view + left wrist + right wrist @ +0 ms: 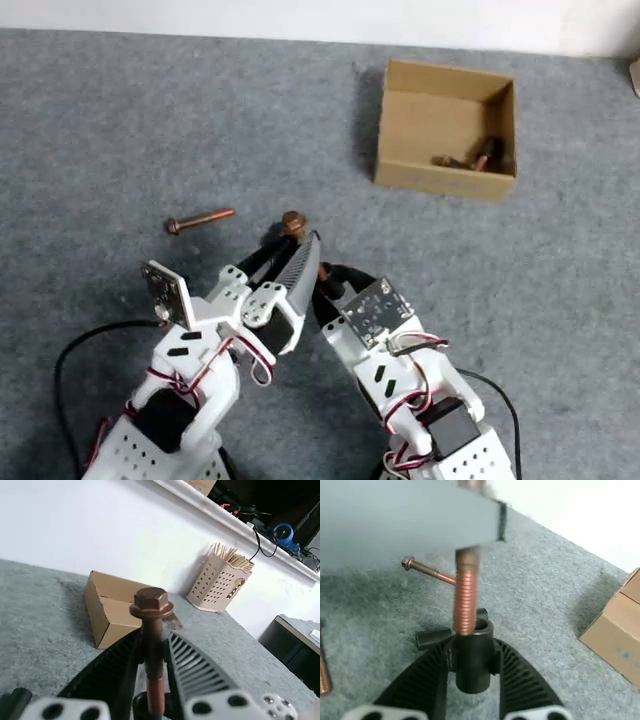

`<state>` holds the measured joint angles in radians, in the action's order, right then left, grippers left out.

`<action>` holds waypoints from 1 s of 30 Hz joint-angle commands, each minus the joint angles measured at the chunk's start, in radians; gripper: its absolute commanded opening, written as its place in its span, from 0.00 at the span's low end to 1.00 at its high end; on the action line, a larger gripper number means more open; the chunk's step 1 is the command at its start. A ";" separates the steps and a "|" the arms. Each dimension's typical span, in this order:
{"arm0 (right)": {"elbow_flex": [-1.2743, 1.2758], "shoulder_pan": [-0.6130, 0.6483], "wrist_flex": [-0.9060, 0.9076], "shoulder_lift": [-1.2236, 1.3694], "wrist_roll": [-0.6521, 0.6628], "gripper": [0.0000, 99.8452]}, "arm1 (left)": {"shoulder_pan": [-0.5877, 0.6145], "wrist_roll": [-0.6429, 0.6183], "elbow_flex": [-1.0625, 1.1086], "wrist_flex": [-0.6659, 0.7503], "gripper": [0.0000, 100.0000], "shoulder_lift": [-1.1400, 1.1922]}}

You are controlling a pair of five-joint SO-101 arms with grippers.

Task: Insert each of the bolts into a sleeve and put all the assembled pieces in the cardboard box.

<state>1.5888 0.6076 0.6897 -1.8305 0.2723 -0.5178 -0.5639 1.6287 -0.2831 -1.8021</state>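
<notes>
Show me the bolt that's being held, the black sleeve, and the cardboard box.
held bolt point(151, 601): left wrist view, on its hex head.
black sleeve point(472, 664): right wrist view, on its side wall.
cardboard box point(443, 180): high view, on its near outer wall.

The left arm point(195, 400) and right arm point(410, 385) are white plastic shells around black servo blocks. Thin red, white and black wires point(205, 368) loop over the joints, and a black cable point(65, 350) runs from the left base. The left tool point(155, 635) and right tool point(471, 644) have black ribbed fingers point(200, 670) on white, screw-holed mounts.
</notes>
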 commanded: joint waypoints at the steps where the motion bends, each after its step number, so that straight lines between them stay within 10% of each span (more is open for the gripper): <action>1: -0.016 0.012 -0.030 -0.007 -0.005 0.00 | 0.036 -0.002 0.019 0.112 0.01 0.007; 30: -0.054 0.007 -0.030 -0.007 -0.005 0.00 | -0.035 -0.002 0.068 -0.006 0.01 0.008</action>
<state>1.5904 0.6076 0.6897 -1.8290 0.2723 -0.5271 -0.5669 1.6763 -0.2739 -1.8006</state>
